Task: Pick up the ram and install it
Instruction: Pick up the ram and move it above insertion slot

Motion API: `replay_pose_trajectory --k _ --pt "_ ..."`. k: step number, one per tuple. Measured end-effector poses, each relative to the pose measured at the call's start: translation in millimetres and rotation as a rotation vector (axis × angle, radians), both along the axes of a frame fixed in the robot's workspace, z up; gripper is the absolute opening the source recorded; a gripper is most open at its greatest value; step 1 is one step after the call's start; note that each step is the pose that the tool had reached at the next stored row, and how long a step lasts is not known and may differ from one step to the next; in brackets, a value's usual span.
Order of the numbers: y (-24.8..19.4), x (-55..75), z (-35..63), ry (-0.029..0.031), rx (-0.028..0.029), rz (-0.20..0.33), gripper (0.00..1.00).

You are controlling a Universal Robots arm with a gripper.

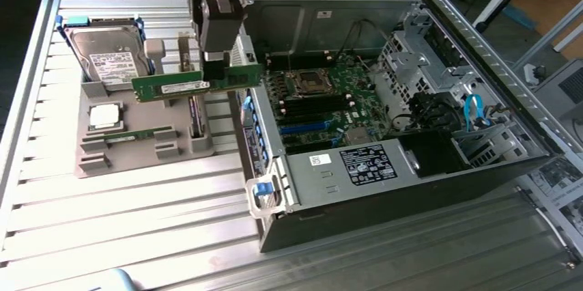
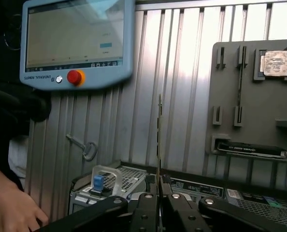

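The ram [image 1: 182,87] is a long green stick with a white label. It hangs level in the air between the grey parts tray [image 1: 136,158] and the open computer case [image 1: 401,161], above the case's near wall. My gripper [image 1: 217,65] is shut on it near its middle, a little toward the case. In the wrist view the ram [image 2: 159,130] shows edge-on, rising from between my gripper's [image 2: 159,186] closed black fingers. The motherboard [image 1: 332,93] with its dark memory slots [image 1: 315,108] lies inside the case, toward the exterior view's right of the ram.
The tray holds a hard drive [image 1: 109,59], a silver CPU [image 1: 105,117], another green stick [image 1: 136,134] and a dark expansion card [image 1: 196,119]. In the wrist view there are a teach pendant [image 2: 76,43], a key [image 2: 85,147] and a person's hand [image 2: 13,208].
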State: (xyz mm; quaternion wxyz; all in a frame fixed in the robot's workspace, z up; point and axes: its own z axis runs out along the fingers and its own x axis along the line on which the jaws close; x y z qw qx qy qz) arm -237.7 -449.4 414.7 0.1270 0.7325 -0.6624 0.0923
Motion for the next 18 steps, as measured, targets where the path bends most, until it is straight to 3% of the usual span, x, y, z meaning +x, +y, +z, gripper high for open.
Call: replay_pose_trajectory --k 18 --pt "1.7 23.2 -0.1 -0.0001 -0.0432 0.0 0.13"
